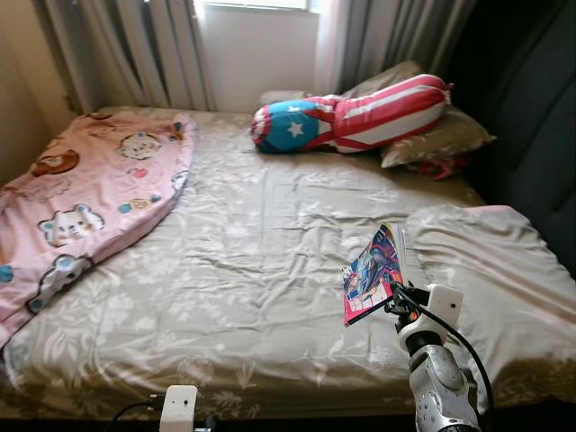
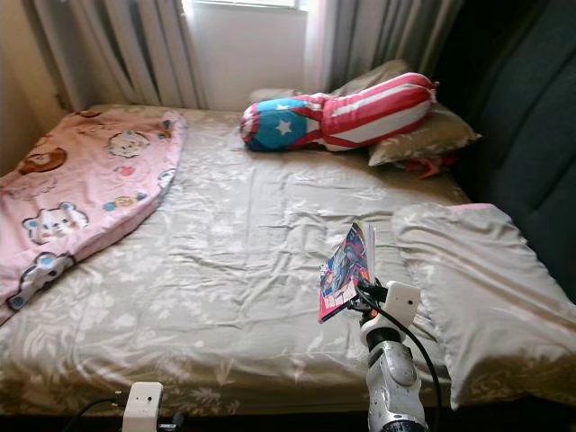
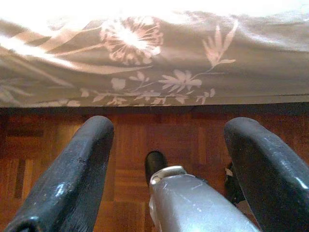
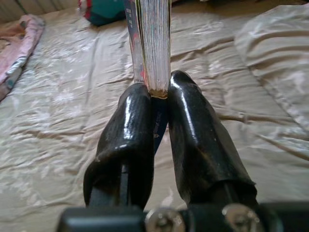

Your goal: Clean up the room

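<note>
Left eye view: right arm raised at the near edge of the bed (image 1: 270, 270), forearm upright, right gripper (image 1: 392, 304) pinching a comic book (image 1: 372, 273) by its lower edge. Book stands tilted above the floral sheet, colourful cover facing left, just beside a beige pillow (image 1: 486, 270) on the right. Pink cartoon blanket (image 1: 81, 198) bunched on the left side; star-and-stripes bolster (image 1: 351, 115) lies across the head of the bed, against grey pillows, under the curtained window.

Right eye view: same layout, book just left of the beige pillow. Top of the left wrist unit pokes in at the bottom edge.

Left wrist view: left gripper (image 3: 169, 159) hangs low beside the bed, fingers (image 3: 72, 169) spread wide, nothing between them. Sheet's floral overhang and wooden parquet floor (image 3: 135, 145) beyond, seen here alone.

Right wrist view: both fingers (image 4: 130, 140) clamped on the book's bottom edge, page block seen edge-on, sheet behind.
</note>
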Available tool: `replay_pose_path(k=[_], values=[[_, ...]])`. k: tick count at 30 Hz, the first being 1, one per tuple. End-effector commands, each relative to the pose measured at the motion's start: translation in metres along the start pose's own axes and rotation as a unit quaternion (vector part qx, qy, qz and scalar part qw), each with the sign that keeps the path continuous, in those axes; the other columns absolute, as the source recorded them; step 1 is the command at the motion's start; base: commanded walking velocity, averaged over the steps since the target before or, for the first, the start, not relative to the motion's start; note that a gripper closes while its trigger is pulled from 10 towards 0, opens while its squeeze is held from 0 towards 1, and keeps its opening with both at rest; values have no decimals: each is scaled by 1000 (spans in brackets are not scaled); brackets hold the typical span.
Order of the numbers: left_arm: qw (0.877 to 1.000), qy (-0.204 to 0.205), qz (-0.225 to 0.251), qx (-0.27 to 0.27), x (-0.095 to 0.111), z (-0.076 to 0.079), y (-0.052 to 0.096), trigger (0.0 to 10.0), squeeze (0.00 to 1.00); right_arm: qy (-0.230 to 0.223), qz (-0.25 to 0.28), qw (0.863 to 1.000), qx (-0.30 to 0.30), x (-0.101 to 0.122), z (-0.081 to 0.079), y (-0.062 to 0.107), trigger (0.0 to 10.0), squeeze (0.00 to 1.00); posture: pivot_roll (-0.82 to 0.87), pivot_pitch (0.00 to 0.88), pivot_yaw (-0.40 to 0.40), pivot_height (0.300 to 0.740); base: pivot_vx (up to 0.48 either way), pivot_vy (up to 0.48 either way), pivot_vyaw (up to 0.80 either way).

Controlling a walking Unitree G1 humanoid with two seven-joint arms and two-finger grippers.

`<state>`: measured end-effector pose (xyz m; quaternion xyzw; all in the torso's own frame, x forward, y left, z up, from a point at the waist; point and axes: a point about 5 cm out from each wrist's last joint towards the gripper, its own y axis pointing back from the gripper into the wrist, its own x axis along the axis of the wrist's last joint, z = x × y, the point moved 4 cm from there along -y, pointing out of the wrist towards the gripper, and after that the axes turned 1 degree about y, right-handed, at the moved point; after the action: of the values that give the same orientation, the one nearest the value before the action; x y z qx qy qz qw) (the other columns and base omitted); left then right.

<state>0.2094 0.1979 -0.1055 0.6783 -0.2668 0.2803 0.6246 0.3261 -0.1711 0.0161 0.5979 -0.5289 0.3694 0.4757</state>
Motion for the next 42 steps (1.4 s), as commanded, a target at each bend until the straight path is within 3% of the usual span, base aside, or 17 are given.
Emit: replay_pose_path(k=[1, 35, 42], values=[[1000, 8, -6, -2, -3, 1, 1, 10000, 0, 5, 30, 999, 12, 17, -6, -7, 10000, 0, 1, 0, -106, 718, 0, 0, 0], [1000, 11, -5, -4, -3, 1, 1, 10000, 0, 29, 24, 999, 21, 15, -10, -6, 10000, 0, 2, 0, -106, 718, 232, 0, 0], [1000, 13, 4, -5, 2, 3, -1, 10000, 0, 29, 13, 999, 22, 10, -10, -5, 10000, 0, 2, 0, -106, 718, 0, 0, 0]])
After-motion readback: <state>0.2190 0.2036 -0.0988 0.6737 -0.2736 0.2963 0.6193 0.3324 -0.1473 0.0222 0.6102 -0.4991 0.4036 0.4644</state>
